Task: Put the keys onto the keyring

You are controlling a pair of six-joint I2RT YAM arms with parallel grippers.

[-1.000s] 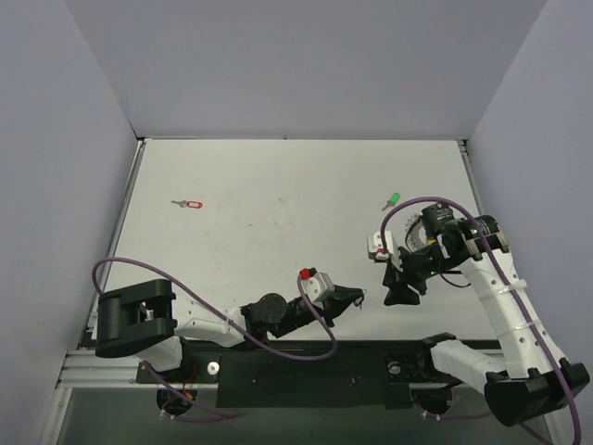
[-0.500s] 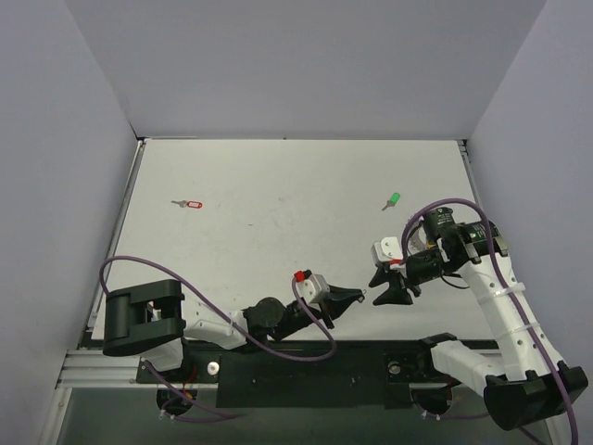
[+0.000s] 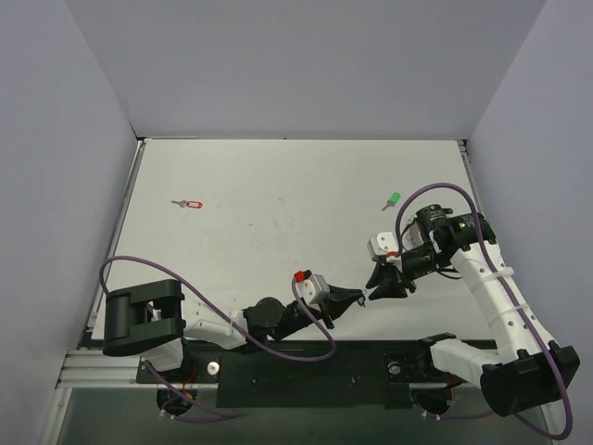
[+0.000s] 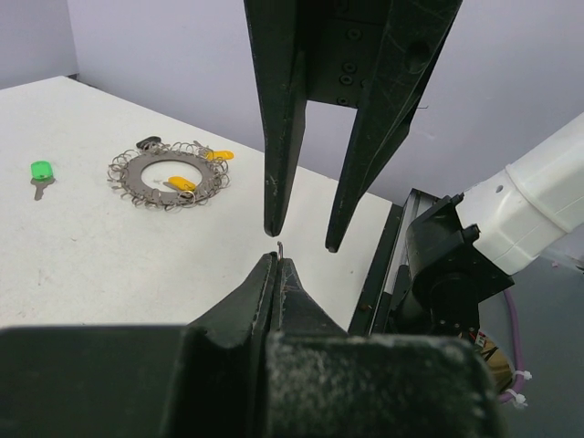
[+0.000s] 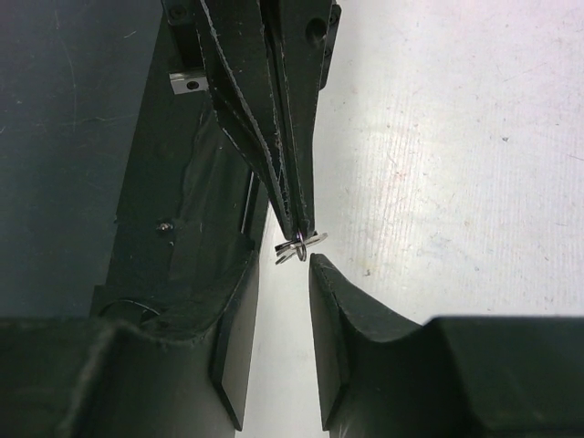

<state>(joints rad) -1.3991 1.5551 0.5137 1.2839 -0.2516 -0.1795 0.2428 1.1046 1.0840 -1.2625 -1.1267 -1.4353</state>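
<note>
No lettering, number or brand mark can be read in any view. The yellow tags [image 4: 182,183] on the keyring [image 4: 125,180] and the green key [image 4: 40,171] left of it are too small to show print.

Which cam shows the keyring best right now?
Left wrist: the keyring lies flat on the table, whole and unobstructed, with two yellow-headed keys. Top external: I can't make it out; the right arm covers that spot. Right wrist: not in frame.
</note>
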